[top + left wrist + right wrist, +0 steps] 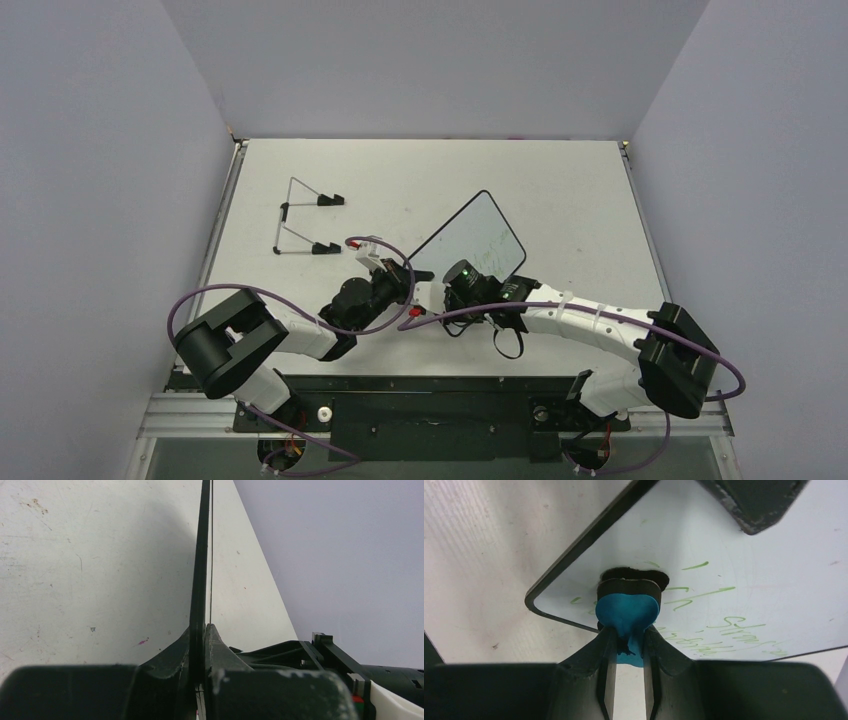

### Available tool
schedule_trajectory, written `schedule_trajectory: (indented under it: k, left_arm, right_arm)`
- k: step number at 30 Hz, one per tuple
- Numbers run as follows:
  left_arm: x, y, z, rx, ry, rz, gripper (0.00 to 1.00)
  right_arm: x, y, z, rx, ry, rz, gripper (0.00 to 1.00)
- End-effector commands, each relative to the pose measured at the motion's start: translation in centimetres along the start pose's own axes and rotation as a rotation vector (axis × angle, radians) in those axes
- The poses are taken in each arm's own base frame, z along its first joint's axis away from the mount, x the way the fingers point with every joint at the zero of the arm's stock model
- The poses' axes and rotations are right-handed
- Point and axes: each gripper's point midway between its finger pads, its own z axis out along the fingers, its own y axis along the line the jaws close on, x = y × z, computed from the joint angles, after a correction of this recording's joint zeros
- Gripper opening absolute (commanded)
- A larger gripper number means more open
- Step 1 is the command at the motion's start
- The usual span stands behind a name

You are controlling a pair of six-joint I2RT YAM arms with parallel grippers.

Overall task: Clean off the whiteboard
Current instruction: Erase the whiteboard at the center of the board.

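A: Nearest first. What's at the bottom of the top view?
B: Both bases. Your left arm (300, 335) comes up from the lower left and your right arm (590, 325) from the lower right. They meet just below frame centre.

A: State of your left gripper?
B: Your left gripper (408, 276) is clamped on the whiteboard (470, 228) at its lower left edge. In the left wrist view the fingers (220, 652) squeeze the black rim from both sides. The board runs edge-on up the middle of that frame.

A: And the right one?
B: Your right gripper (628, 639) is pinching a blue eraser (626, 609). The eraser's dark end sits against the white face, close to the rounded corner at the left of the right wrist frame. Green handwriting (729, 630) shows just right of the eraser, with more strokes toward the lower right.

A: Where's the board overall?
B: Centre of the top view, just beyond both grippers and turned diagonally, with one corner pointing toward the upper middle of the frame. It looks tilted. I can't tell whether its far edge touches the table (570, 190).

A: Anything farther back?
B: A thin wire stand (305, 228) with black feet lies on the table in the upper left, well apart from the board. Plain grey walls close off the back and both sides
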Motion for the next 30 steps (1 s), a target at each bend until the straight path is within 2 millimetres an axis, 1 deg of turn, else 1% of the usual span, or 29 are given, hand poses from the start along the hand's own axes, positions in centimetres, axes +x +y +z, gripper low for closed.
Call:
schedule_trajectory:
  k: [1, 3, 5, 6, 8, 10, 13, 15, 16, 17, 18, 19, 20, 21, 22, 24, 26, 27, 28, 30]
  left_arm:
    - [0.1, -3.1, 0.4, 0.113, 0.021, -0.028, 0.0]
    - [0.2, -3.1, 0.5, 0.113, 0.022, -0.027, 0.0]
    - [0.2, -3.2, 0.5, 0.116, 0.024, -0.028, 0.0]
    - [0.2, -3.2, 0.5, 0.117, 0.026, -0.029, 0.0]
    - [0.3, -3.2, 0.6, 0.118, 0.026, -0.029, 0.0]
    - [0.3, -3.2, 0.6, 0.119, 0.027, -0.029, 0.0]
    - [0.2, -3.3, 0.5, 0.121, 0.026, -0.028, 0.0]
    - [0.2, -3.3, 0.5, 0.122, 0.026, -0.027, 0.0]
    - [0.2, -3.3, 0.5, 0.122, 0.025, -0.025, 0.0]
    - [0.2, -3.3, 0.4, 0.122, 0.025, -0.025, 0.0]
    - [0.1, -3.3, 0.4, 0.121, 0.025, -0.023, 0.0]
    - [0.1, -3.4, 0.4, 0.122, 0.024, -0.023, 0.0]
    - [0.1, -3.4, 0.4, 0.123, 0.026, -0.022, 0.0]
    - [0.1, -3.4, 0.4, 0.123, 0.026, -0.022, 0.0]
    - [0.2, -3.4, 0.4, 0.125, 0.028, -0.021, 0.0]
    - [0.2, -3.4, 0.5, 0.125, 0.03, -0.021, 0.0]
    - [0.3, -3.4, 0.5, 0.126, 0.032, -0.021, 0.0]
    - [0.3, -3.5, 0.6, 0.128, 0.034, -0.02, 0.0]
    - [0.3, -3.5, 0.6, 0.129, 0.035, -0.021, 0.0]
    - [0.4, -3.6, 0.7, 0.133, 0.039, -0.022, 0.0]
  right_arm:
    - [-2.5, -5.3, -0.6, 0.22, -0.114, 0.176, 0.0]
    - [-1.9, -6.0, -0.6, 0.25, -0.098, 0.206, 0.0]
    - [-1.7, -6.1, -0.5, 0.253, -0.089, 0.214, 0.0]
    - [-1.7, -6.1, -0.5, 0.249, -0.088, 0.212, 0.0]
    - [-1.7, -5.3, -0.3, 0.196, -0.082, 0.178, 0.0]
    - [-2.5, -2.1, 0.0, 0.025, -0.099, 0.073, 0.0]
    - [-2.5, 1.8, -0.4, -0.16, -0.089, -0.105, 0.0]
    - [-2.5, 3.1, -0.6, -0.221, -0.086, -0.159, 0.0]
    - [-2.4, 3.2, -0.6, -0.224, -0.082, -0.163, 0.0]
    - [-2.7, 3.0, -0.5, -0.208, -0.087, -0.144, 0.0]
    - [-2.4, 2.2, -0.4, -0.161, -0.067, -0.122, 0.0]
    - [-3.0, 1.0, -0.1, -0.094, -0.083, -0.057, 0.0]
    - [-3.2, -1.0, 0.1, 0.007, -0.087, -0.017, 0.0]
    - [-3.1, -2.2, 0.0, 0.073, -0.082, 0.051, 0.0]
    - [-2.6, -4.4, -0.2, 0.187, -0.071, 0.105, 0.0]
    - [-1.9, -6.5, -0.6, 0.293, -0.074, 0.21, 0.0]
    - [-1.5, -7.6, -1.0, 0.351, -0.085, 0.257, 0.0]
    - [-1.4, -7.7, -1.1, 0.359, -0.088, 0.263, 0.0]
    - [-1.4, -7.7, -1.0, 0.358, -0.091, 0.266, 0.0]
    - [-1.5, -6.9, -0.7, 0.31, -0.09, 0.249, 0.0]
